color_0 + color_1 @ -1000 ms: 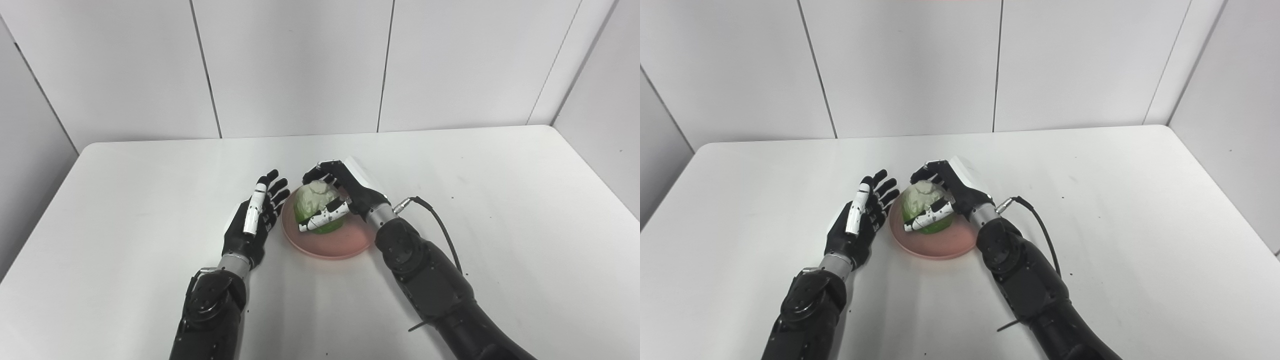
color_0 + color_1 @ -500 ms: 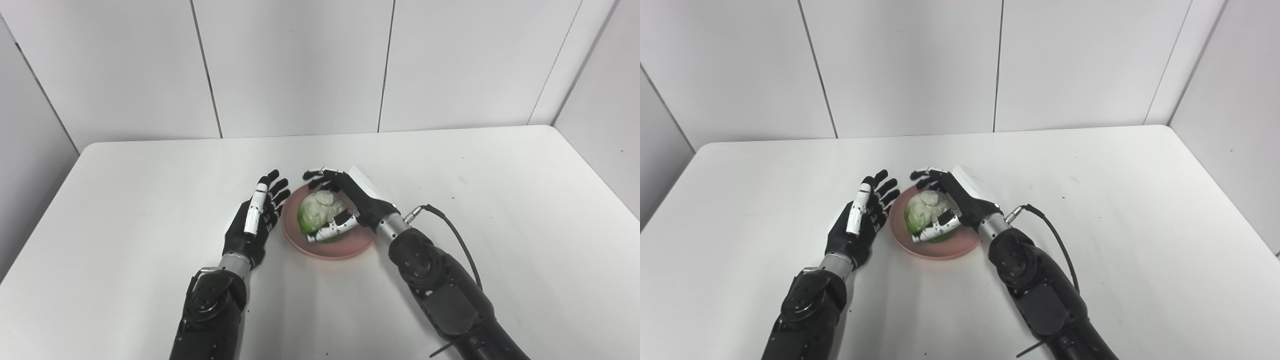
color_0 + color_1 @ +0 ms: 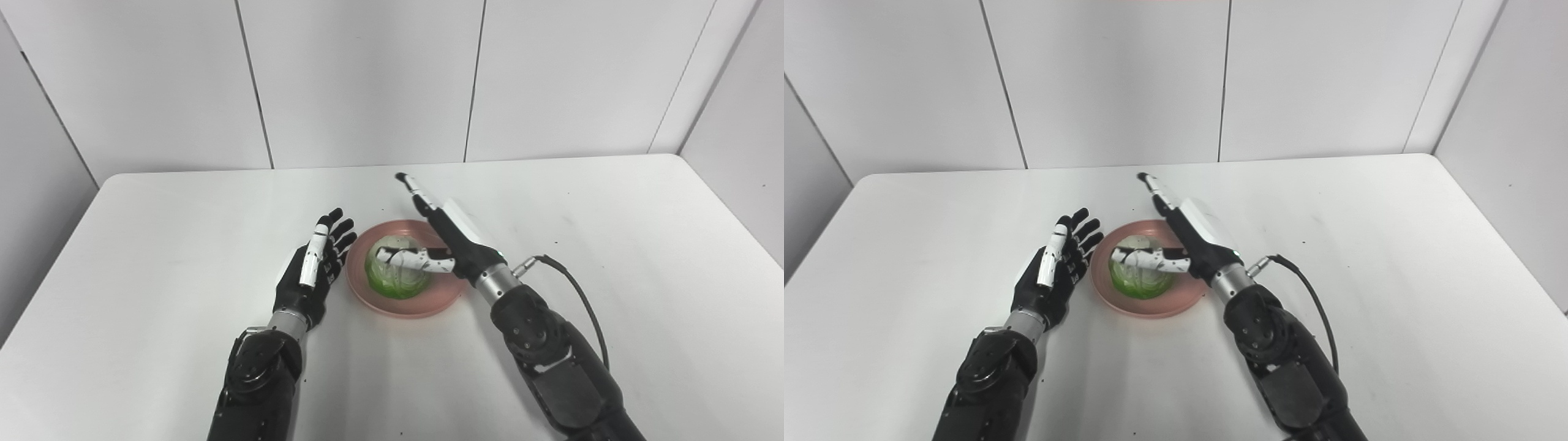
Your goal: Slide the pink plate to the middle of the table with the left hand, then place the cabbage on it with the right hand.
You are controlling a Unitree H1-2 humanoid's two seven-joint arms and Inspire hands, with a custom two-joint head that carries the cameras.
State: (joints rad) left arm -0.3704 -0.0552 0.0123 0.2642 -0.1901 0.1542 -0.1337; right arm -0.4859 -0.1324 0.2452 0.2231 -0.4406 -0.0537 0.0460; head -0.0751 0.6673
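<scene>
The pink plate (image 3: 429,303) sits near the middle of the white table. The green cabbage (image 3: 395,278) rests on it. My right hand (image 3: 444,236) is open above the plate's right side, its fingers stretched out straight toward the back and its thumb lying over the top of the cabbage. My left hand (image 3: 312,272) is open just left of the plate, fingers spread and close to its rim; I cannot tell whether they touch it. In the right eye view the cabbage (image 3: 1142,282) and the plate (image 3: 1176,303) show the same way.
A black cable (image 3: 576,288) loops from my right wrist over the table. White walls stand behind the table's back edge (image 3: 392,166), and the right wall runs along its right side.
My right hand has opened off the cabbage, its fingers swinging straight out to the back, and the arm has drawn right. The cabbage stays on the plate. The left hand has not moved.
</scene>
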